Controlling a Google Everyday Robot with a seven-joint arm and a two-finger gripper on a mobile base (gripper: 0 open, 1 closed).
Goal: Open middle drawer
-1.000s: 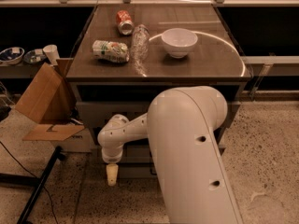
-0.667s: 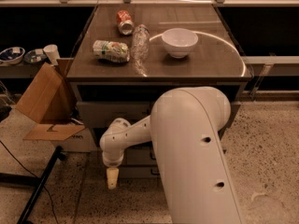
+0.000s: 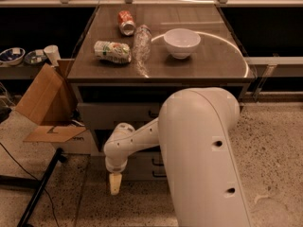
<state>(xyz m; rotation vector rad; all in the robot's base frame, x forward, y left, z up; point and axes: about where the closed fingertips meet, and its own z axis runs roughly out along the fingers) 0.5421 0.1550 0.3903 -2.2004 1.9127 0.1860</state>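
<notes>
The grey cabinet under the counter has three drawer fronts. The taller top drawer (image 3: 113, 115) shows a dark handle (image 3: 152, 113). Below it, the middle drawer (image 3: 140, 161) is a low flat front with a small dark bar handle (image 3: 156, 162), partly hidden by my arm. The lowest drawer (image 3: 141, 174) sits just under it. My gripper (image 3: 114, 184) points down at the floor, left of and slightly below the middle drawer's handle, in front of the cabinet's lower left part. It holds nothing that I can see.
On the countertop (image 3: 213, 65) lie a red can (image 3: 126, 22), a clear plastic bottle (image 3: 141, 42), a crushed green-white can (image 3: 112, 51) and a white bowl (image 3: 182, 42). An open cardboard box (image 3: 45, 103) stands left of the cabinet. A black stand leg (image 3: 40, 188) crosses the floor at lower left.
The gripper has moved a little sideways at the same height and the big arm link has shifted slightly right. The drawers have not moved.
</notes>
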